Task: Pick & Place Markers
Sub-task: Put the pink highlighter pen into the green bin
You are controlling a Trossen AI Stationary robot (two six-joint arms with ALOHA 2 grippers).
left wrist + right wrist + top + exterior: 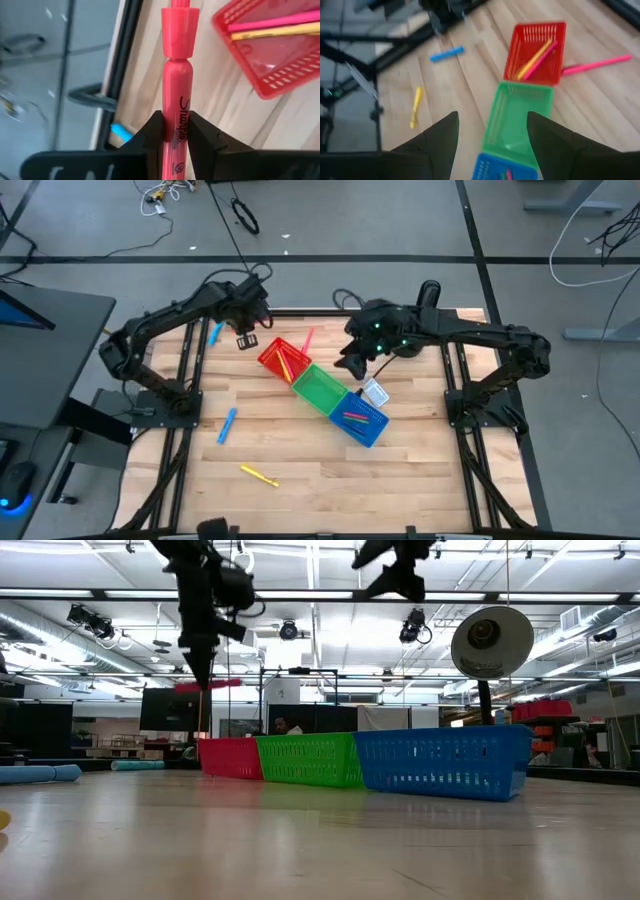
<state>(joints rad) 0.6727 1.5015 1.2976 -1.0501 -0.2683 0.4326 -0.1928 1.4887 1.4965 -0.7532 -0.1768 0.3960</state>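
Observation:
My left gripper [175,135] is shut on a pink-red marker [176,85] and hangs just left of the red bin [268,360], near the table's far left. The red bin holds a pink and a yellow marker [535,59]. Red, green [318,392] and blue [368,430] bins stand in a slanting row; the blue one holds several markers. Loose markers lie on the table: pink [595,65] beside the red bin, blue [215,333], blue [228,425], yellow [258,475]. My right gripper [492,145] hovers open above the green bin with nothing between its fingers. My left gripper pinches the marker's barrel [175,112], below the cap, between its two fingers. The fingers come steeply from above and lie across the marker. The marker [205,686] hangs about level, lifted clear of the table, higher than the red bin's rim.
A round white thing on a dark stem [490,645] stands well beyond the table. Dark frame rails [190,380] run along the table's left and right sides. Bare wood lies toward the near edge [330,490].

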